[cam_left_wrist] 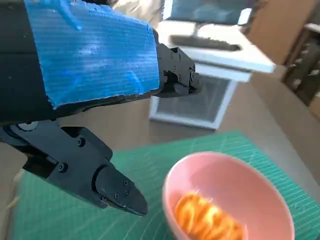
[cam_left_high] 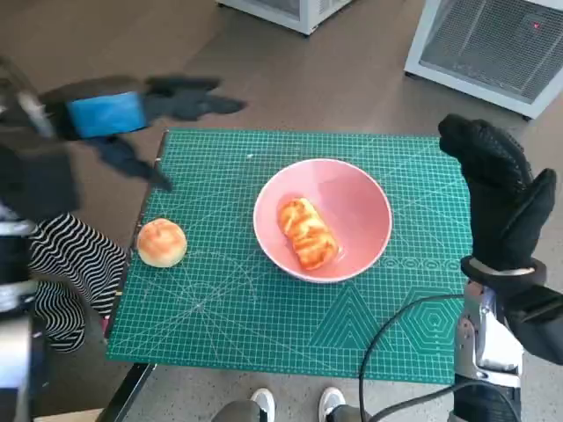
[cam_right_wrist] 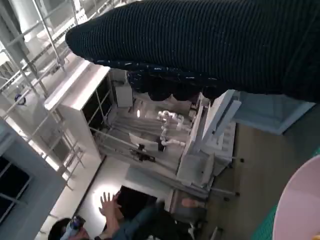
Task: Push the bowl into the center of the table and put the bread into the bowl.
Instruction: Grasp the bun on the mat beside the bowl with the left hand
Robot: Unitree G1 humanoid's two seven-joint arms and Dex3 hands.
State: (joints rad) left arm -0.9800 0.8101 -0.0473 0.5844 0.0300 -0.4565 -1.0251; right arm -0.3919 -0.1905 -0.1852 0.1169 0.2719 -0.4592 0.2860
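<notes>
Right hand and left hand both released, holding nothing; bread in bowl soft, light, best cupped round its middle.

The green cutting mat with white grid lines covers the small table, and around it the floor is plain brownish-grey. Past the mat's far edge sit two white cabinets with mesh fronts, one beyond its middle, one beyond the far right corner. Beside the mat's left edge there's striped black-and-white fabric. A person's white shoes show at the near edge.
</notes>
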